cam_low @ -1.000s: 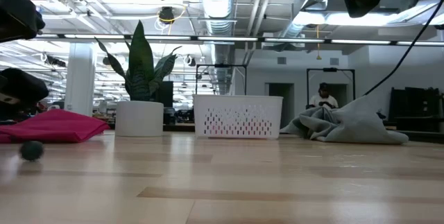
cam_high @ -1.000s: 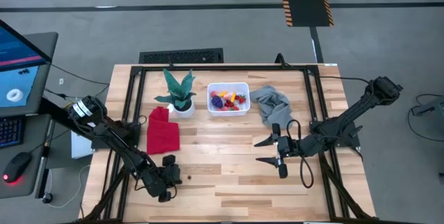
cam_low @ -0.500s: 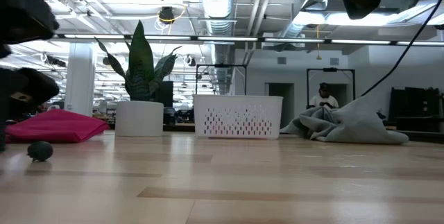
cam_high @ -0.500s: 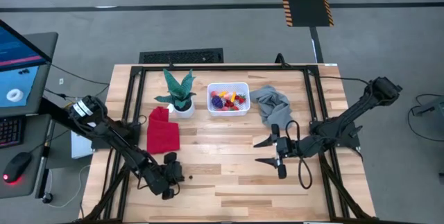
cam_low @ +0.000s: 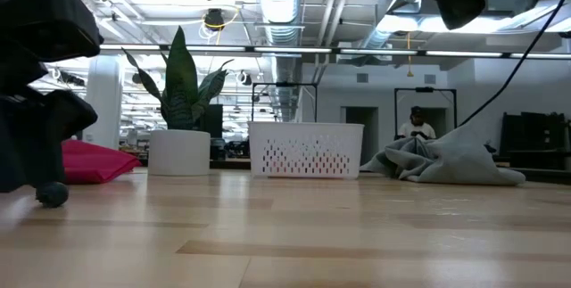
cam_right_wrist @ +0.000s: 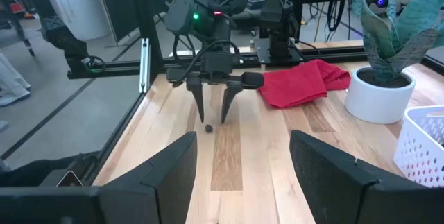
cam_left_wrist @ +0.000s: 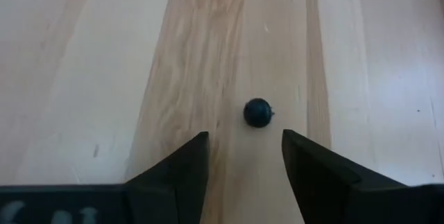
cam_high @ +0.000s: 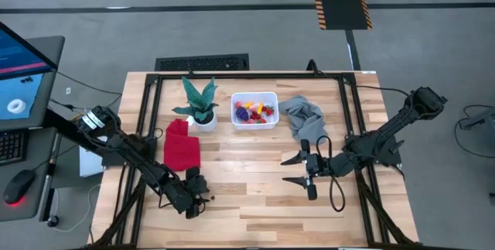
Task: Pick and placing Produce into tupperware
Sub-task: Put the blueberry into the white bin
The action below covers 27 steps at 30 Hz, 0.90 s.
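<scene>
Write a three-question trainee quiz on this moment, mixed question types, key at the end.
1. True or false: the left claw grips the small dark ball.
2. What stands between the red cloth and the white bin? A) grey cloth B) potted plant C) keyboard
3. Fill in: the right claw hangs open over bare ____.

Key: 1 false, the ball lies free on the table just ahead of the open fingers; 2 B; 3 table.

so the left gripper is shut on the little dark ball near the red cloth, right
Not quite. The left gripper is open, and the little dark ball lies on the table just ahead of its fingers, untouched. The left wrist view shows the gap. It is near the red cloth, as you said.
</scene>
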### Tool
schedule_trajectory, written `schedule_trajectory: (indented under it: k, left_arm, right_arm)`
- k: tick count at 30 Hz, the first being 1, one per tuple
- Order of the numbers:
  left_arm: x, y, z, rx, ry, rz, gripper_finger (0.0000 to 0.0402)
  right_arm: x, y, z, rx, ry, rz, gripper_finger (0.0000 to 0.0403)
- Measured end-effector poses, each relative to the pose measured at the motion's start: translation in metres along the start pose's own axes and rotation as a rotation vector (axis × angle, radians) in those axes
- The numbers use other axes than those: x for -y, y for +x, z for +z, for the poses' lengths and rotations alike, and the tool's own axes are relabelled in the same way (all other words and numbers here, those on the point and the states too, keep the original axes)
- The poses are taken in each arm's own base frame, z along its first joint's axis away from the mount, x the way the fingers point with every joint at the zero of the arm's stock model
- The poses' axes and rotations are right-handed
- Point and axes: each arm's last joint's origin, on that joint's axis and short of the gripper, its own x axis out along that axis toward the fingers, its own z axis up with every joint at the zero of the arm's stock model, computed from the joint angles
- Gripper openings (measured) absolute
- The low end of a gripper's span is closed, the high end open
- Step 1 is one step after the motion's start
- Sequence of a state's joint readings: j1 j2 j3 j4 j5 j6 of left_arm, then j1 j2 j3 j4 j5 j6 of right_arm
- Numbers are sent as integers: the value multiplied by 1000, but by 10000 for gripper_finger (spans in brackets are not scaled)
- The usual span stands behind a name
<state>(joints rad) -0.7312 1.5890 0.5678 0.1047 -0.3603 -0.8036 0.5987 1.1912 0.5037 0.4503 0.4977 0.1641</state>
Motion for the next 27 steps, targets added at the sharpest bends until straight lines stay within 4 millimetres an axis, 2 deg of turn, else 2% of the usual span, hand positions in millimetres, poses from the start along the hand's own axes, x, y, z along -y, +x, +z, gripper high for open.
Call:
schedule_trajectory:
  k: [12, 19, 27]
  left_arm:
    - [-6, 3, 6, 9, 2, 15, 154]
    - [1, 4, 10, 25, 24, -84, 146]
    - [1, 21, 1, 4, 23, -56, 145]
  right_arm:
    - [0, 0, 0, 0, 1, 0, 255]
    - [0, 0, 0, 0, 2, 0, 255]
    - [0, 0, 0, 1, 4, 0, 255]
